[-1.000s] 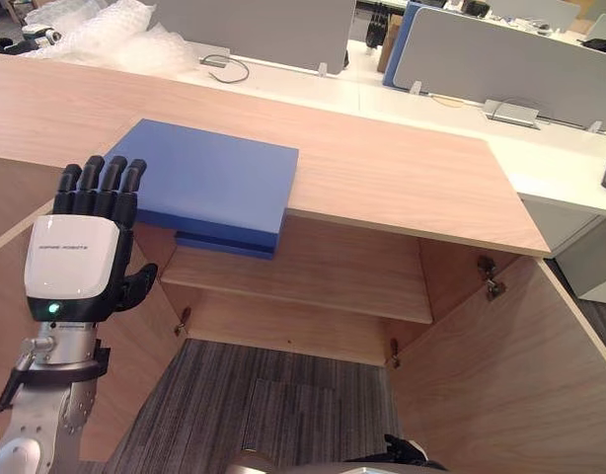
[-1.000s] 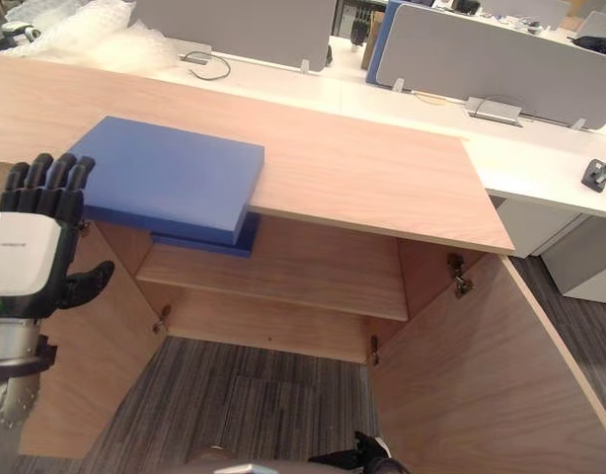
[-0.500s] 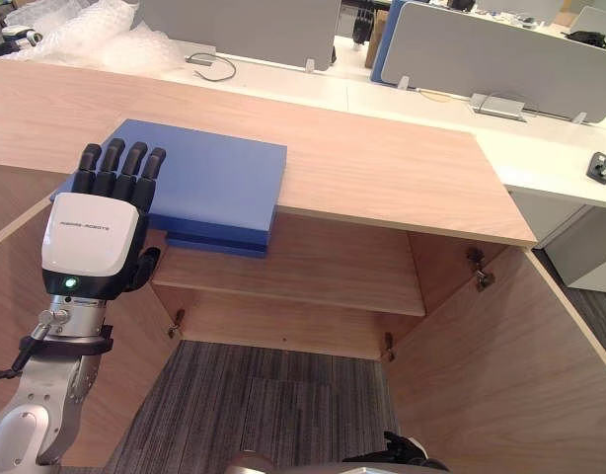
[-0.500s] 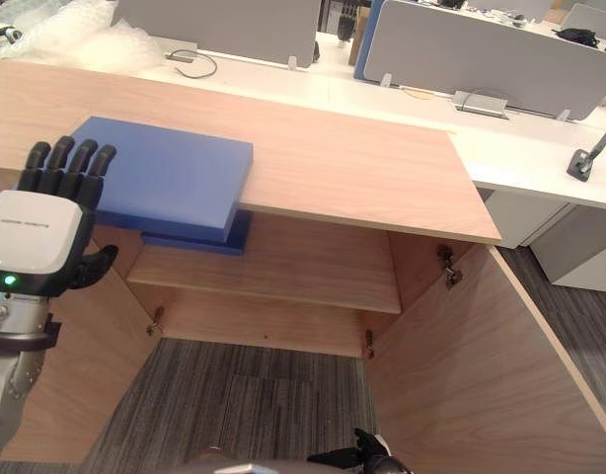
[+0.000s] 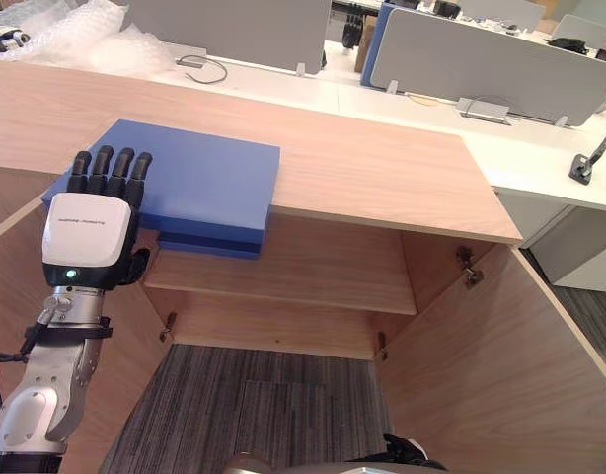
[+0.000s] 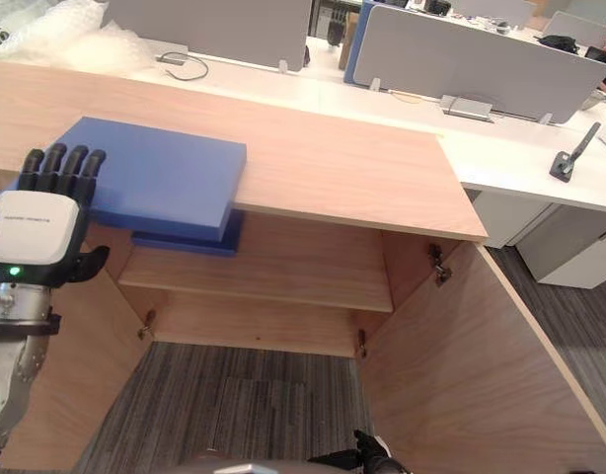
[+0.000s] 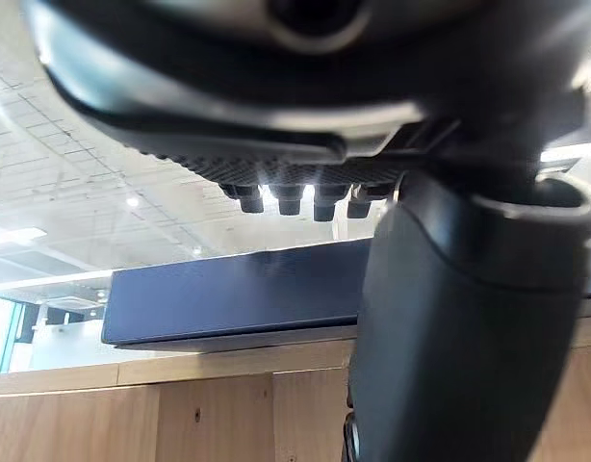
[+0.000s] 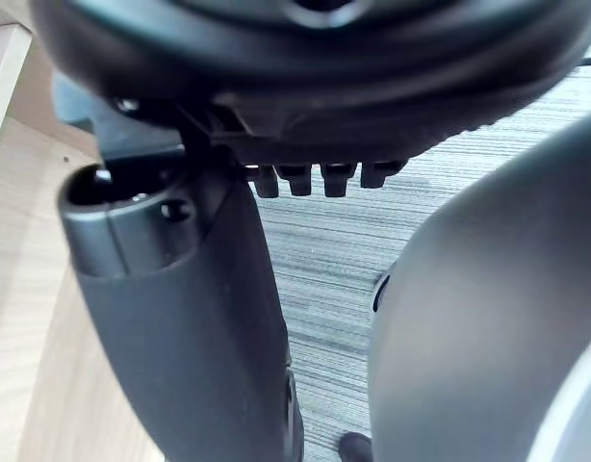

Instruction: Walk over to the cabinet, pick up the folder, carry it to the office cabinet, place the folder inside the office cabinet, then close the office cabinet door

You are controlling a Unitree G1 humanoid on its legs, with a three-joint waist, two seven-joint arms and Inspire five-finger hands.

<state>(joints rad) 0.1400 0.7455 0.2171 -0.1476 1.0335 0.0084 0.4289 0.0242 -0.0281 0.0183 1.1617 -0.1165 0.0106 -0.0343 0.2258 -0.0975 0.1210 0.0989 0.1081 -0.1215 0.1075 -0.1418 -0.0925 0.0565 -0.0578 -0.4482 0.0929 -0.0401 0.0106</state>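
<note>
Left hand (image 5: 86, 232) stands raised at the left of the head view with its back to the camera. Its fingers are straight and side by side, released and clasping nothing. Its fingertips (image 5: 111, 163) overlap the near left corner of the blue folder (image 5: 194, 178), but I cannot tell whether they touch it. In the left wrist view the folder's side edge (image 7: 228, 298) lies past them.

The folder rests flat on the wooden cabinet top (image 5: 382, 168), left of centre, and its front edge juts over the open compartment. That overhang probably leaves room to slip fingers underneath for the pickup, which has not yet been made. A darker blue slab (image 5: 209, 244) sits just below that edge, and I cannot tell whether it is part of the folder.

Both cabinet doors are swung wide, left door (image 5: 125, 355) and right door (image 5: 491, 365), baring the inner shelf (image 5: 323, 267).

The right hand (image 8: 305, 58) hangs relaxed and empty over grey carpet (image 8: 392, 241).
</note>
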